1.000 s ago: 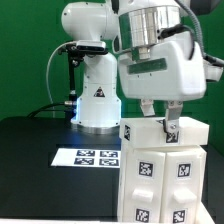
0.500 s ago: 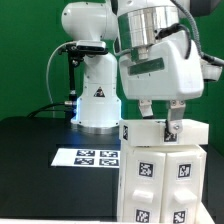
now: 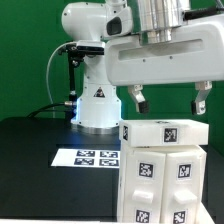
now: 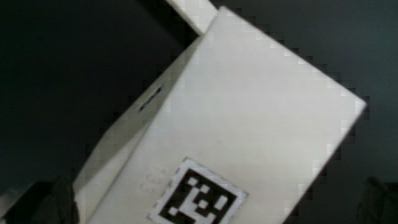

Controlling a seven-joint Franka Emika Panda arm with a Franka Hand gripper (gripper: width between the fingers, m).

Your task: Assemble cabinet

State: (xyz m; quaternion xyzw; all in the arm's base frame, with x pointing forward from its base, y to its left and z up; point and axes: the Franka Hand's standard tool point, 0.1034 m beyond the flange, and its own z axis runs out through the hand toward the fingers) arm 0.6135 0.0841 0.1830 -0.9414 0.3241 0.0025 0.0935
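The cabinet (image 3: 165, 170) is a large white box with black-and-white tags on its front and top, standing at the exterior view's lower right. My gripper (image 3: 169, 102) hangs just above its top face, open, with the two fingers (image 3: 138, 98) spread wide and holding nothing. In the wrist view the cabinet's white top (image 4: 231, 120) with one tag fills the frame, right below the gripper (image 4: 199, 212). The dark fingertips (image 4: 32, 205) barely show at the frame's corners. Two white knobs are in view on the cabinet's front.
The marker board (image 3: 88, 157) lies flat on the black table (image 3: 35, 150), to the exterior view's left of the cabinet. The arm's white base (image 3: 97, 100) stands behind it, before a green backdrop.
The gripper has turned about its axis and lifted slightly. Its fingers, which stood partly open at the cabinet's top, are now spread wide and clear of it.
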